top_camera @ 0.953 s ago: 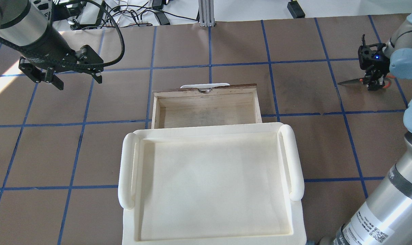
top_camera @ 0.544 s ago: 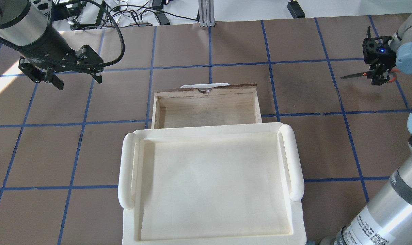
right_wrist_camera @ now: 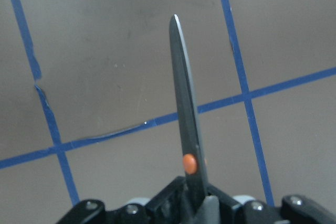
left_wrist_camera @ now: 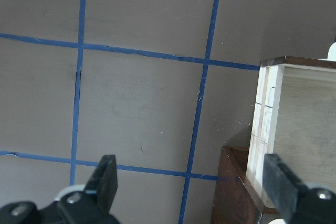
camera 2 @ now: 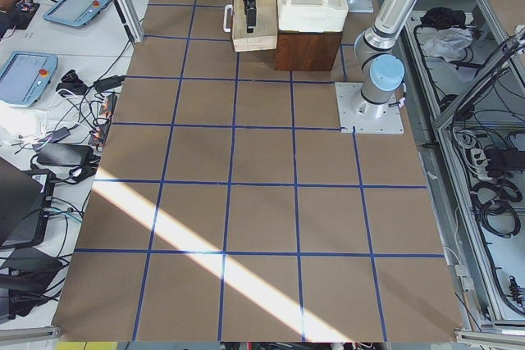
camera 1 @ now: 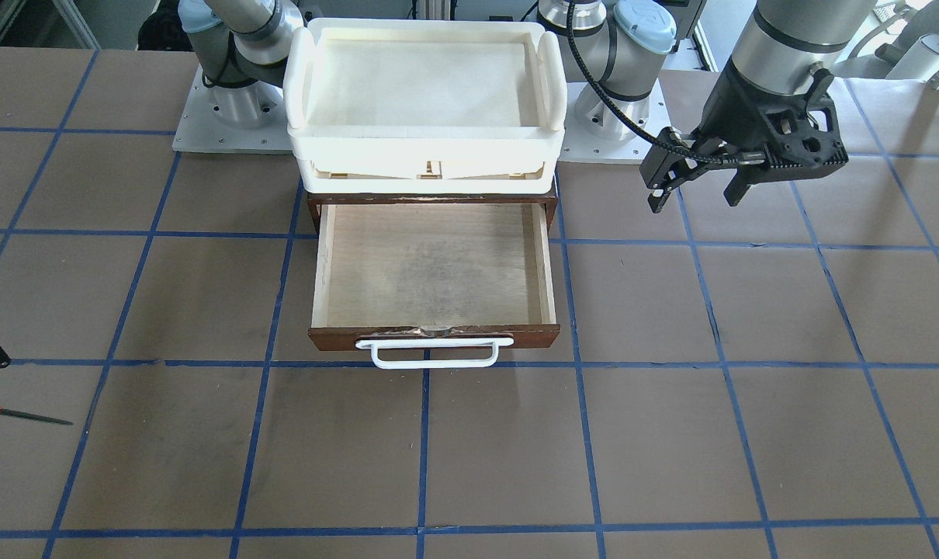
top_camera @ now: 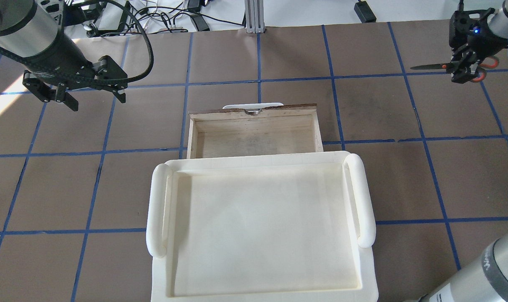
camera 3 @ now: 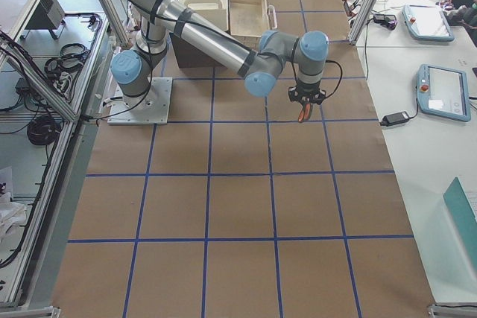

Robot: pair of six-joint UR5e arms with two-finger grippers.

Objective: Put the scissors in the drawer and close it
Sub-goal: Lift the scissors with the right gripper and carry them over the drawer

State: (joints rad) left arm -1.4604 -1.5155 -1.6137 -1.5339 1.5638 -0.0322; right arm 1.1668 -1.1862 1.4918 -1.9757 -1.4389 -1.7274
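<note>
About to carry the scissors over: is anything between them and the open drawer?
Nothing visible. The scissors hang in the right gripper over the table, and the drawer stands open and empty.

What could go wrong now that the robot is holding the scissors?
1. The right gripper pinches the scissors only near the handles, with the blade sticking out sideways. They might twist or slip on the way.
2. The white tray sits on top of the cabinet, just behind the drawer's opening. The scissors could land on the tray or hit the drawer's wall.
</note>
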